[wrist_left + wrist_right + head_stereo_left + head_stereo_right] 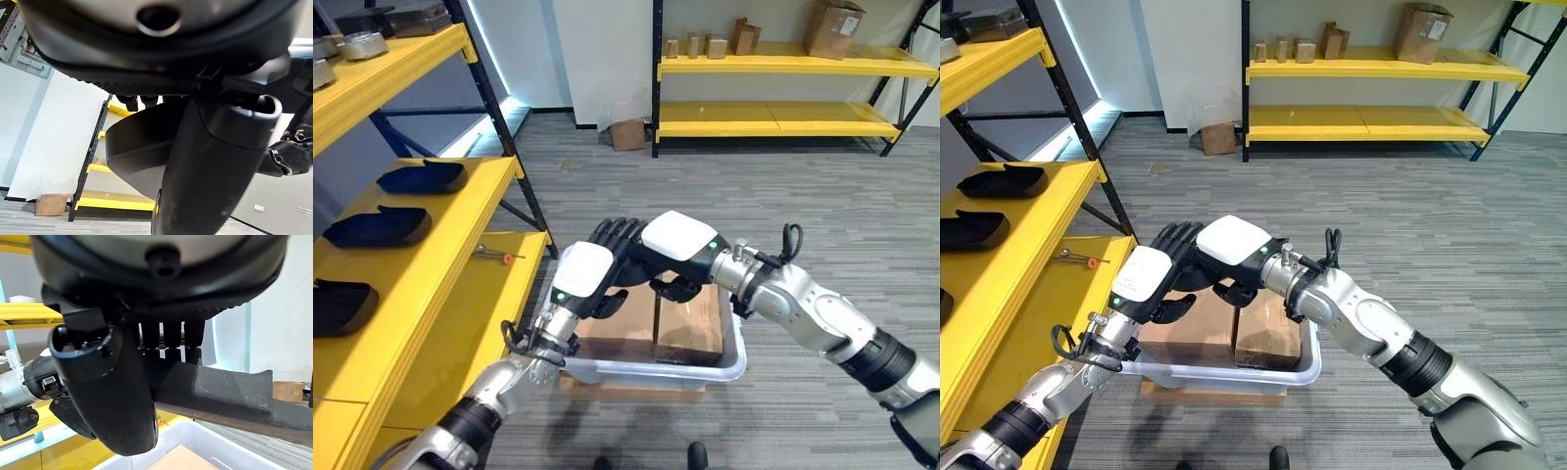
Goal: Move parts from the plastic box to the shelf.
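Black moulded part (220,387), matte, long, curved edge; left hand (582,279) open beside it and right hand (675,245) curled round it above plastic box (724,364)

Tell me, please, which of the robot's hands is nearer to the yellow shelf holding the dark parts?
Left. The left hand is over the box's shelf-side end, close to the shelf. The right hand is farther out, above the box's middle.

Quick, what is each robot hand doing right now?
Left hand: open at the dark part.
Right hand: shut on the same dark part, above the plastic box.
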Robot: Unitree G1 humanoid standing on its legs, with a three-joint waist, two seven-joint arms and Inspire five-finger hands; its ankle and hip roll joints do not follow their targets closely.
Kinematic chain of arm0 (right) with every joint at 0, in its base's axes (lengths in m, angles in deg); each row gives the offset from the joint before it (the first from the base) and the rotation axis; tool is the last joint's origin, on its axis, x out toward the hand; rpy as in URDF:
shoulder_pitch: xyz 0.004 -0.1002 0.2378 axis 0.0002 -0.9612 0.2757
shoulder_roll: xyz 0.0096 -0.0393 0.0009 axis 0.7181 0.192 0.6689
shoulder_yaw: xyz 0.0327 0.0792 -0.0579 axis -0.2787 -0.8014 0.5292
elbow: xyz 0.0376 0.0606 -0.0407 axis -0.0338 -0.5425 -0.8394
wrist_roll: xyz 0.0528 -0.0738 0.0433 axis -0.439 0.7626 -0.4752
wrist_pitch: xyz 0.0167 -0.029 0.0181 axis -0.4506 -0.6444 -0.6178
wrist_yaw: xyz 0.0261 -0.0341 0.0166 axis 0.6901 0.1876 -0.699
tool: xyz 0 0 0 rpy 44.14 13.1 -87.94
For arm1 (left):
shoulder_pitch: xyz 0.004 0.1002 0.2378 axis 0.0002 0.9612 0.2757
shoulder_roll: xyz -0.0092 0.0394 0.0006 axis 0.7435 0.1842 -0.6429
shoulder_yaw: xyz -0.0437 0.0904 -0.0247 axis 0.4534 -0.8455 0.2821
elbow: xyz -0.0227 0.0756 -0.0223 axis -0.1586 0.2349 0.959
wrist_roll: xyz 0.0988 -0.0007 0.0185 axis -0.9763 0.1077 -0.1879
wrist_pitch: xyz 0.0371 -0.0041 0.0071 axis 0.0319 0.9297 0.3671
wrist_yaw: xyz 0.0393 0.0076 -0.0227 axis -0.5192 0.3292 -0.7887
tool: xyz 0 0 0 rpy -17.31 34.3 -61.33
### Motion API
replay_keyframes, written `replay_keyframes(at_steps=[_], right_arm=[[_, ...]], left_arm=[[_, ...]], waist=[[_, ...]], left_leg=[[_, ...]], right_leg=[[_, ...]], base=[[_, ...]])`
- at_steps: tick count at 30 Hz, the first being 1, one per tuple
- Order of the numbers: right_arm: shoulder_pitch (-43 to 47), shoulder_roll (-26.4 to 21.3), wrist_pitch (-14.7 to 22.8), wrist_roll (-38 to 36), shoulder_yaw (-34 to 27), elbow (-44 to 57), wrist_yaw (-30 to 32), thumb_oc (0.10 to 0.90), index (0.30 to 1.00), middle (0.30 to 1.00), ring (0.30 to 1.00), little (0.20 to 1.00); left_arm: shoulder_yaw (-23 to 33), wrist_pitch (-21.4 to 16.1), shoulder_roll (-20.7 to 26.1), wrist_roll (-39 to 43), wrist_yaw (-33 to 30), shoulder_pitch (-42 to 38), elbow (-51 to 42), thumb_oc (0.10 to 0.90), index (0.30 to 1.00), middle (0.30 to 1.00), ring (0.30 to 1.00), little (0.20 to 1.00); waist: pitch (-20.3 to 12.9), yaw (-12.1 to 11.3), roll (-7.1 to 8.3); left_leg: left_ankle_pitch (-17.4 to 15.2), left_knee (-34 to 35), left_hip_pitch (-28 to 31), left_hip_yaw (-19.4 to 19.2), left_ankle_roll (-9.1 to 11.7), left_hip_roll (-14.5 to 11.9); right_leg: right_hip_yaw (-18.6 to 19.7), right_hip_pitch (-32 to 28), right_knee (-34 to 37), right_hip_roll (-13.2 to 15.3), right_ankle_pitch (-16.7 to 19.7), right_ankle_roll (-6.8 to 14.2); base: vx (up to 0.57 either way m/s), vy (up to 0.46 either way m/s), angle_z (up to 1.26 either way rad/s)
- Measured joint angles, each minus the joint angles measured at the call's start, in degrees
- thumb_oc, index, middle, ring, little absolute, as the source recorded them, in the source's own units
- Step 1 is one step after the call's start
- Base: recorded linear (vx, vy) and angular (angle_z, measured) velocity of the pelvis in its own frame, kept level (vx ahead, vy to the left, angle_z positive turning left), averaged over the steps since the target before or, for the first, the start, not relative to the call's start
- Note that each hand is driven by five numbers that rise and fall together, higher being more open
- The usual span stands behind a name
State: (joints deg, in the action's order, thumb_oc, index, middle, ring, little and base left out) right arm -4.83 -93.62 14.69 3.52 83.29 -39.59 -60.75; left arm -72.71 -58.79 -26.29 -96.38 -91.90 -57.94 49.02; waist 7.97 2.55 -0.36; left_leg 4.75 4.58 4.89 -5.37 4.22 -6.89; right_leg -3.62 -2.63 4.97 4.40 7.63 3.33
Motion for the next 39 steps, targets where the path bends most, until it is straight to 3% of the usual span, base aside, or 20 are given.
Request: replay_keyframes(at_steps=[1,2,3,22,37,38,39], right_arm=[[0.14,-0.02,0.0,0.0,0.0,0.0,0.0,0.4,0.3,0.3,0.3,0.3],[0.23,-0.01,0.0,0.01,0.0,-0.05,0.04,0.4,0.3,0.3,0.3,0.3],[0.25,-0.02,0.0,0.01,0.0,-0.25,0.09,0.4,0.3,0.3,0.3,0.3],[2.14,0.22,0.67,-0.02,2.58,-4.27,1.95,0.4,0.3,0.3,0.3,0.3],[2.25,1.92,0.14,0.0,3.38,-6.09,2.38,0.402,0.303,0.303,0.303,0.303],[2.25,1.97,-0.01,0.01,3.44,-6.1,2.38,0.9,1.0,1.0,1.0,1.0],[2.25,1.97,-0.01,0.01,3.46,-6.12,2.38,0.9,1.0,1.0,1.0,1.0]], left_arm=[[0.0,0.01,-0.01,-0.01,0.12,-0.19,0.0,0.9,1.0,1.0,1.0,1.0],[-0.01,0.09,-0.04,-0.04,0.42,-0.5,0.0,0.502,0.443,0.443,0.443,0.443],[-0.04,0.19,-0.04,-0.08,0.9,-0.79,0.0,0.4,0.3,0.3,0.3,0.3],[-4.22,3.82,0.36,-2.68,0.55,-5.29,2.72,0.4,0.3,0.3,0.3,0.3],[-4.73,3.48,0.47,-2.2,-0.02,-5.33,4.13,0.4,0.3,0.3,0.3,0.3],[-4.72,3.48,0.49,-2.2,0.08,-5.33,4.13,0.4,0.3,0.3,0.3,0.3],[-4.31,3.48,0.62,-2.19,1.24,-5.15,3.5,0.4,0.3,0.3,0.3,0.3]], waist=[[0.0,0.01,0.01],[-0.01,0.02,0.01],[-0.01,0.02,0.01],[-0.11,0.36,-0.04],[-0.12,-0.07,-0.04],[-0.12,-0.1,-0.04],[-0.12,-0.3,-0.04]], left_leg=[[0.01,-0.01,0.01,-0.01,0.01,0.0],[0.02,-0.02,0.03,-0.03,0.03,0.0],[0.02,-0.02,0.04,-0.03,0.03,-0.01],[0.03,-0.02,0.13,-0.2,0.04,0.01],[0.1,-0.02,0.08,-0.09,0.1,-0.01],[0.04,0.03,0.07,-0.07,0.0,-0.01],[0.01,0.09,0.06,-0.03,-0.04,-0.02]], right_leg=[[0.01,0.0,0.0,-0.01,0.0,0.0],[0.03,0.0,0.0,-0.02,0.01,0.0],[0.04,-0.01,0.0,-0.03,0.01,-0.01],[0.22,-0.01,0.0,0.0,0.09,0.02],[0.12,-0.02,0.0,0.01,0.13,-0.01],[0.1,-0.02,0.01,0.07,0.13,-0.01],[0.06,-0.02,0.01,0.12,0.12,-0.01]], base=[[0.0,0.0,0.0],[0.0,0.0,0.0],[0.0,0.0,0.0],[0.0,0.0,0.0],[0.0,0.0,0.0],[0.0,0.0,0.0],[0.0,0.0,0.0]])
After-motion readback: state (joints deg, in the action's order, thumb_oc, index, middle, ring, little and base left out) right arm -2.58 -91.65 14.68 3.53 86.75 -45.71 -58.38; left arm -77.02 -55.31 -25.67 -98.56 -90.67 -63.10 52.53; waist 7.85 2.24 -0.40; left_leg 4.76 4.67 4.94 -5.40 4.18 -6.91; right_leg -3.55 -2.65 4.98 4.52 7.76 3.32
